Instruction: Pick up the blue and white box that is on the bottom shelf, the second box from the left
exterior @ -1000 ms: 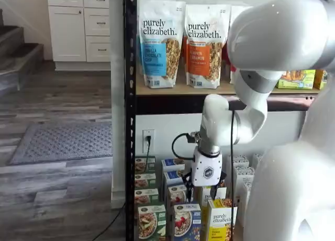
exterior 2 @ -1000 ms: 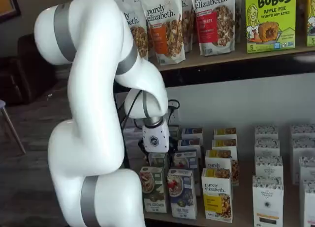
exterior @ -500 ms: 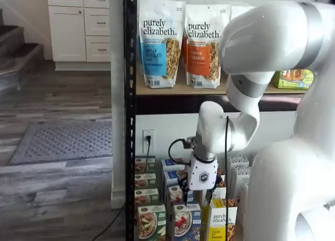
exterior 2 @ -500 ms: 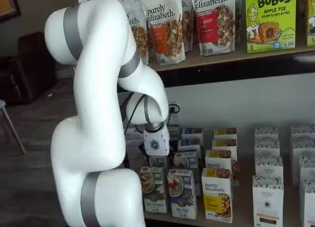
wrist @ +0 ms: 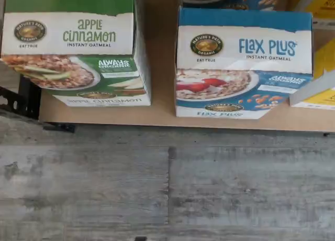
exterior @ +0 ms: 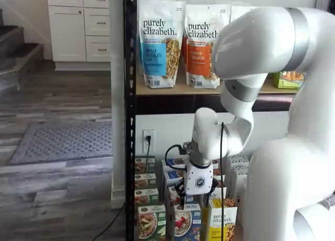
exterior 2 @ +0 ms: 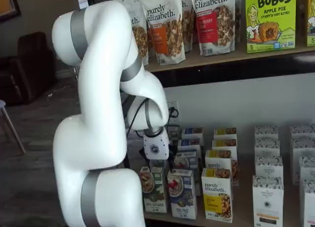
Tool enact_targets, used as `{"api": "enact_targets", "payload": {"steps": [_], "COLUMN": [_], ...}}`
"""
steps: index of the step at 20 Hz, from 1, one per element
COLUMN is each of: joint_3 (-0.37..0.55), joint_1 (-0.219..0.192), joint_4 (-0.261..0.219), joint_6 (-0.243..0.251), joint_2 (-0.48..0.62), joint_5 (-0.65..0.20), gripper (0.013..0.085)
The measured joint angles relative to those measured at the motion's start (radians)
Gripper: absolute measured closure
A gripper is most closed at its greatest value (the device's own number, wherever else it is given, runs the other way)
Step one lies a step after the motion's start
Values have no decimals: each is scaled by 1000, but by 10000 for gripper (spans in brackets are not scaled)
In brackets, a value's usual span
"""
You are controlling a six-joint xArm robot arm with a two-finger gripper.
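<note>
the blue box (wrist: 243, 63) stands at the bottom shelf's (wrist: 159, 113) front edge, beside a green box (wrist: 73, 50). the gripper (exterior: 198, 198) hangs just above it, jaws wide, holding nothing.

Soft, even light is filling all three views, with no hard shadows. In a shelf view, daylight is brightening the grey floor (exterior: 57, 173) left of the black post (exterior: 130, 115), while the lower cartons right of that post are sitting in dimmer light. The white arm (exterior: 272, 47) is looking very bright, almost washed out, at its upper curve. In the other shelf view, the arm (exterior 2: 98, 89) is showing a gentle sheen, and the dark corner behind it is staying dull. The wrist view is looking a little soft; the Flax Plus box (wrist: 243, 68) is readable, but small print is blurring, and the floor planks (wrist: 167, 183) in front of it are looking smeared.
</note>
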Motion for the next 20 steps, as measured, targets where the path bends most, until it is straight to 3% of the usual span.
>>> {"api": "enact_targets", "payload": {"steps": [2,7,20], "joint_3": [-1,-9,-46], "joint_1": [5,11,-7], "joint_4": [7,77,62], "joint_6": [-2,-63,-69], "joint_2": [9,43,155], "joint_5": [-15,-51,-139], "gripper": [130,130,130]}}
